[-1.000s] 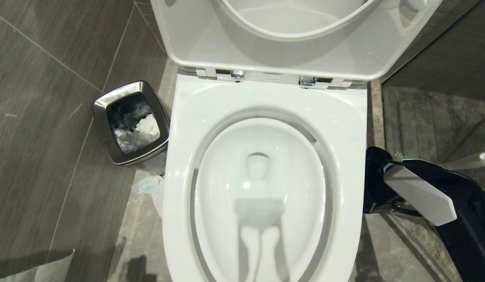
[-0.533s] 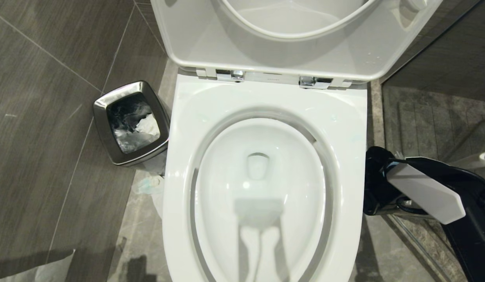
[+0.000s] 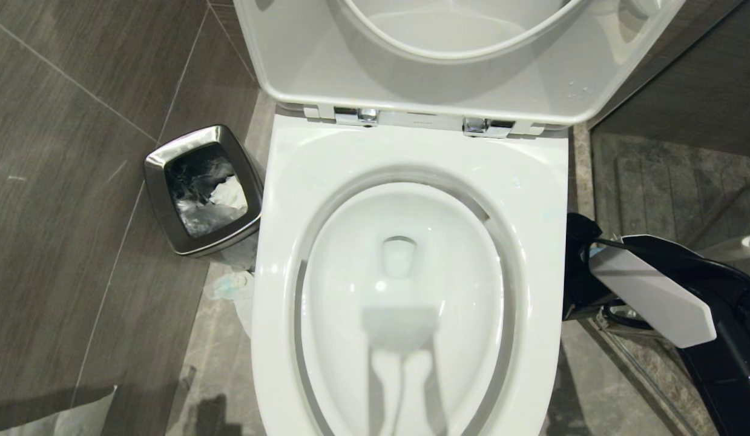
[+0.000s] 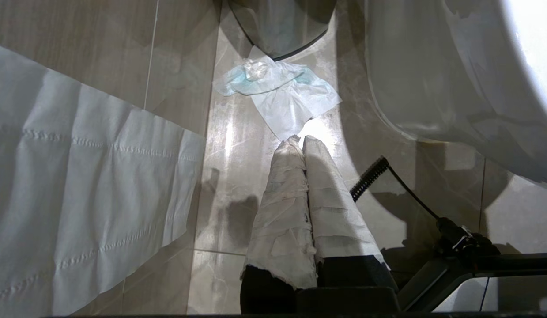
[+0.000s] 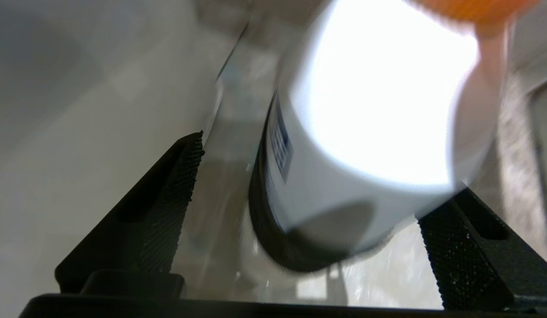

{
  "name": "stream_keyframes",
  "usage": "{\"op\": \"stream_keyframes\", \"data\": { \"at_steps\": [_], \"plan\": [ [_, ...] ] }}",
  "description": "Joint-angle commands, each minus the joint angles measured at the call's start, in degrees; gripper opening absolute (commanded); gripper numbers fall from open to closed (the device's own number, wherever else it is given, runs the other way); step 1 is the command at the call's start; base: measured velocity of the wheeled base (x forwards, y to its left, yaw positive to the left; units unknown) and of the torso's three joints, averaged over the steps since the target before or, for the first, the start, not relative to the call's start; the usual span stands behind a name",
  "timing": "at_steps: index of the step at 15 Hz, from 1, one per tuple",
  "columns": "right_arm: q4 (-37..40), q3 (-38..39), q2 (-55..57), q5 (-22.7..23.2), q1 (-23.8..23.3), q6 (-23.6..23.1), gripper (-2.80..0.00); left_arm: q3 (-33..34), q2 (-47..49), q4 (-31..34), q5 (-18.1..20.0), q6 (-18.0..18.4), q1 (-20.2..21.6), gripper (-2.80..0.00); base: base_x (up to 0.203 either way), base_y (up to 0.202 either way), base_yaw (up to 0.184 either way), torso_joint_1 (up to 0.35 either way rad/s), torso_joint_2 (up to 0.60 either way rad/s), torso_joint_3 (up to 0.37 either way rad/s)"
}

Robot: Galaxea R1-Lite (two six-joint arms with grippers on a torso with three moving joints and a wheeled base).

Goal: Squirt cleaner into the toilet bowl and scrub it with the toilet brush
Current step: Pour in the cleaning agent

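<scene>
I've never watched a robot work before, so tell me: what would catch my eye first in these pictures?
The open white toilet bowl fills the middle of the head view, seat and lid raised. A small steel waste bin stands by the dark wall tiles to its left. To its right the robot's right gripper reaches down beside the bowl, jaws spread wide around a white container, while the left gripper, wrapped in paper, hangs shut over the floor.

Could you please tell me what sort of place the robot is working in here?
Almost certainly a bathroom: a white toilet bowl with its lid up, a small steel waste bin beside it, and grey floor tiles.
</scene>
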State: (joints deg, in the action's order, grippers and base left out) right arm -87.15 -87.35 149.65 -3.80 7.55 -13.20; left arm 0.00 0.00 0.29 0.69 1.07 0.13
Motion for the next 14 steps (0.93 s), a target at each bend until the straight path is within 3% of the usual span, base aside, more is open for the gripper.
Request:
{"op": "stream_keyframes", "data": {
  "at_steps": [1, 14],
  "plan": [
    [-0.5, -2.7, 1.5, -0.4, 0.2, -0.2, 0.0, 0.1, 0.1, 0.0, 0.0, 0.0, 0.0, -2.8, 0.0, 0.0, 0.0, 0.0, 0.0, 0.0],
    [-0.5, -2.6, 4.7, -0.3, -0.1, -0.8, 0.0, 0.1, 0.1, 0.1, 0.0, 0.1, 0.0, -2.8, 0.0, 0.0, 0.0, 0.0, 0.0, 0.0]
  ]
}}
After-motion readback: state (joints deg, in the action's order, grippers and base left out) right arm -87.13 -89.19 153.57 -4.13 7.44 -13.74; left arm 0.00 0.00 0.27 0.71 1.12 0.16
